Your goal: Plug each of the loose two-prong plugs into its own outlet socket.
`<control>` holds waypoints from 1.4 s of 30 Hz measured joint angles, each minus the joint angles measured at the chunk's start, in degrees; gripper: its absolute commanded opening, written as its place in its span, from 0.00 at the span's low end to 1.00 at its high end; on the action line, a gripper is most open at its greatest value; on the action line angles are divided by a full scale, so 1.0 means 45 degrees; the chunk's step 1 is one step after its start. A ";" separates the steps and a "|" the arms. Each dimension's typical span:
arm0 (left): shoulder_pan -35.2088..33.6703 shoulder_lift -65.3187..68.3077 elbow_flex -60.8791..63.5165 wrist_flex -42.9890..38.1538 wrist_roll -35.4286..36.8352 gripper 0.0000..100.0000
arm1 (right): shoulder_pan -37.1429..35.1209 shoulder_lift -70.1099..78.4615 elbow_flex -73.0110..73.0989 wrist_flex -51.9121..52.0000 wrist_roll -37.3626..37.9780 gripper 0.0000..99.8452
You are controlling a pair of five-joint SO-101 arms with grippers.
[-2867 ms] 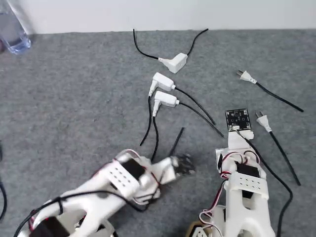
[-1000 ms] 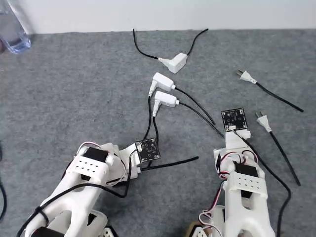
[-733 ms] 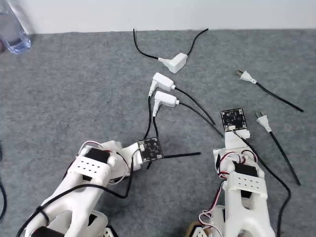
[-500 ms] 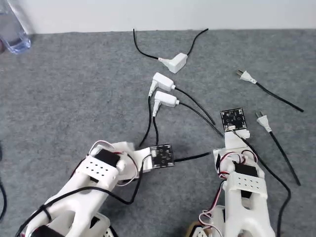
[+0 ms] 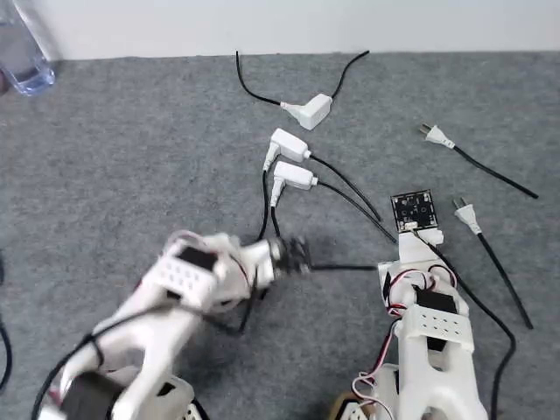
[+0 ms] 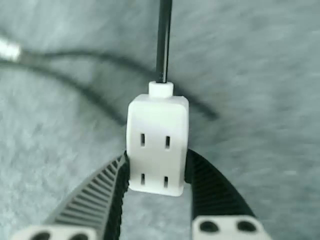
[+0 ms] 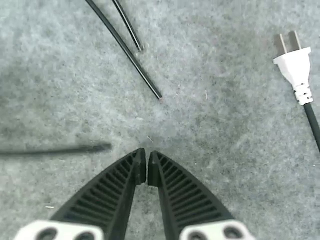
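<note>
Soft, even light lay bright over the grey mat (image 5: 114,157). The left arm (image 5: 188,280) was smeared by motion and cast a faint shadow; behind the outlet socket (image 6: 157,145) the mat looked streaked.

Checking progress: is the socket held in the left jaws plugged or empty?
Empty: all four slots of the outlet socket are open, with no prongs in them.

I'm looking at what seems to be a small robotics lab bench — a test rig, not a home. A grey felt mat (image 5: 105,175) covers the tabletop. Behind the mat is a plain white wall (image 5: 280,26). At the mat's far-left corner stands a clear plastic bottle (image 5: 22,52). At the mat's near edge are the left arm (image 5: 179,280) and right arm (image 5: 437,332), white printed shells with exposed wiring. A black cord (image 7: 125,51) on the mat ends cut off.
</note>
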 measured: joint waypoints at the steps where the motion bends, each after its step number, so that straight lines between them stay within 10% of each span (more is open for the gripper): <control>1: -0.0449 0.0801 -0.0625 0.0078 0.0000 0.01 | 0.0000 0.0000 0.0000 0.0000 0.0000 0.01; 24: 0.1074 0.2833 -0.2716 0.2442 -0.0938 0.01 | 0.0000 0.0000 0.0000 -0.0332 0.0000 0.01; 33: 0.1094 0.2774 -0.3028 0.3360 -0.0078 0.29 | 0.0000 0.0000 0.0000 -0.0352 0.0000 0.01; 42: 0.1133 0.2794 -0.3204 0.3751 0.0000 0.28 | 0.0000 0.0000 0.0000 -0.0352 0.0020 0.01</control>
